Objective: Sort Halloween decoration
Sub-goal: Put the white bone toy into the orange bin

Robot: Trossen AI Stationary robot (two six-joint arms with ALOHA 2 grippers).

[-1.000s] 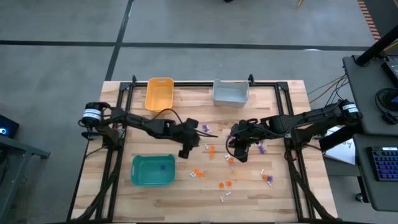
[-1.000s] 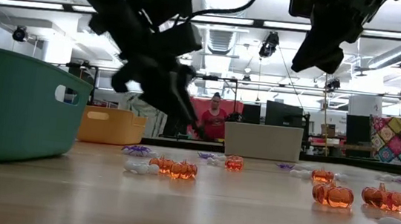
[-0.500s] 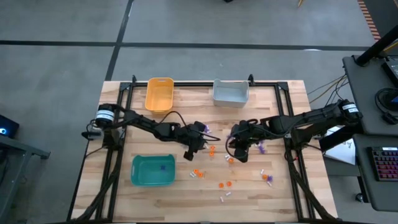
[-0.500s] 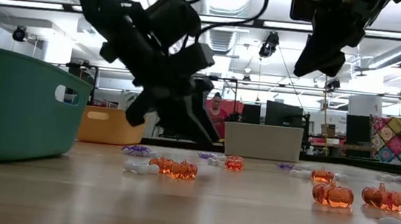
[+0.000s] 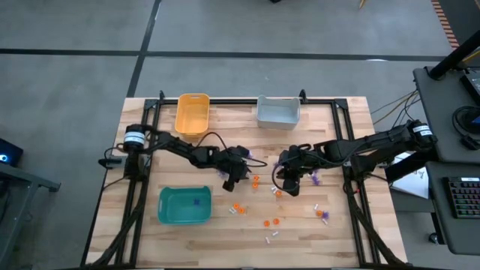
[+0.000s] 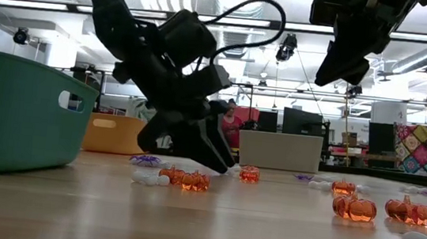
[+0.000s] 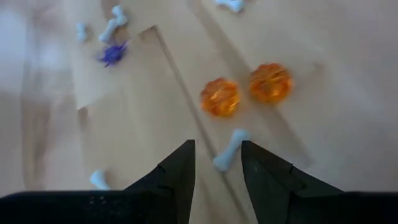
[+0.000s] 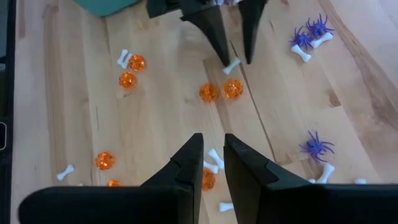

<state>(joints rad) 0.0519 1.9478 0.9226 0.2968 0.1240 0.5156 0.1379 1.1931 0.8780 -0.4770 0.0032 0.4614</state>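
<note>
White bone (image 7: 229, 151) lies flat on the desk (image 5: 337, 232) between the left hand's (image 7: 217, 167) 2 parted fingers, not clamped. 2 orange pumpkins (image 7: 219, 97) sit just beside it. More orange, white and purple trinkets (image 5: 274, 222) lie scattered mid-desk; 1 purple piece rests inside the teal bin (image 5: 183, 206). Right hand (image 8: 212, 163) hangs above the desk near the middle, fingers a narrow gap apart, holding nothing. Yellow bin (image 5: 192, 112) and grey bin (image 5: 277, 112) stand at the far edge.
</note>
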